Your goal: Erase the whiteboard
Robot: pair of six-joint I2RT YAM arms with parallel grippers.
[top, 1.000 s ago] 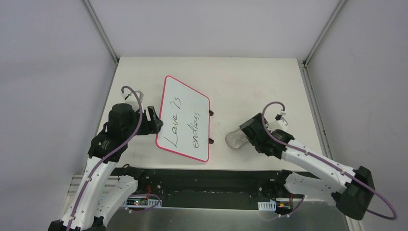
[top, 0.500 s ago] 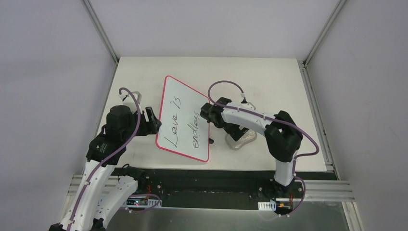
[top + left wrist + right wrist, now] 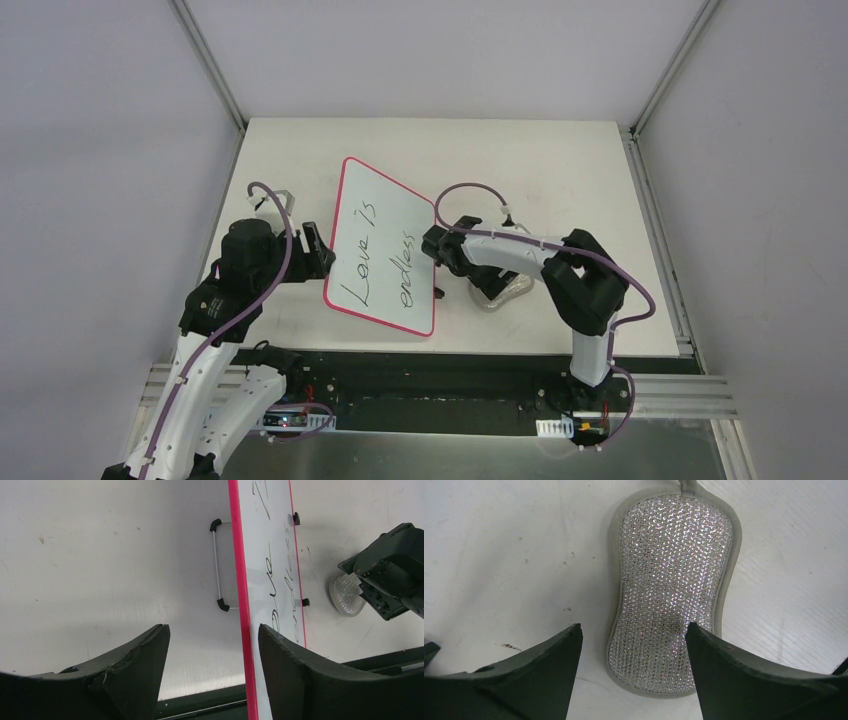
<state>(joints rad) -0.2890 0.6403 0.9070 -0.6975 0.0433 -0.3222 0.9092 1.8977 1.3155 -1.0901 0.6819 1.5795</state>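
Nothing is erased yet (writing intact): the left tool (image 3: 214, 627) gapes around the whiteboard (image 3: 385, 250) frame, and the right tool (image 3: 633, 626) hangs open, empty, over the grey pad (image 3: 674, 580).

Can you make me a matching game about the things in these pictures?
Things:
1. whiteboard
2. grey pad
3. left end effector
4. right end effector

Clues:
A. open, just above the pad
B. has black writing on it
C. sparkly, lying flat
D. open, at the board's red edge

Pairs: 1-B, 2-C, 3-D, 4-A
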